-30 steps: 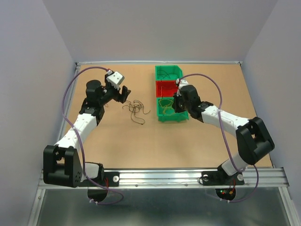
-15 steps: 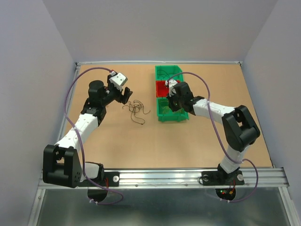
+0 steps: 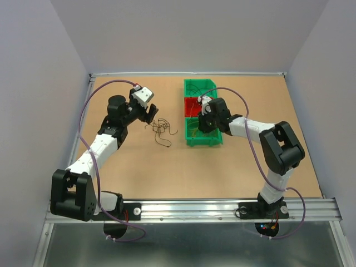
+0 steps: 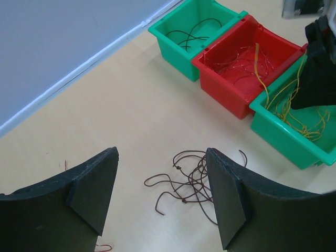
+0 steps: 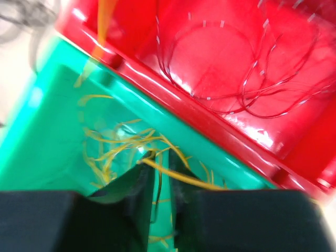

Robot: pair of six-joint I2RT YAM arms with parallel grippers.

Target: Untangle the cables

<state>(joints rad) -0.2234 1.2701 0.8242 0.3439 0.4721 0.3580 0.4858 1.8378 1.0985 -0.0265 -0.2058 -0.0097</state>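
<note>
Now that the right arm (image 3: 250, 127) has tucked in: yellow cable (image 5: 184, 178) hangs over green bin (image 4: 283, 139), likely drop-off.
Right pincer (image 5: 160, 160): barely parted, grip unclear.
Left pincer (image 4: 161, 155): spread, empty.

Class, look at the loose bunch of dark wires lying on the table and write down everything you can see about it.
The dark wire bunch is a handful of hair-thin, brown-black curly strands, loosely looped over one another, hooked ends sticking out. It lies flat on the tan table, left of the row of bins and apart from them. The open left claw hovers near it without touching; only the table touches it.
</note>
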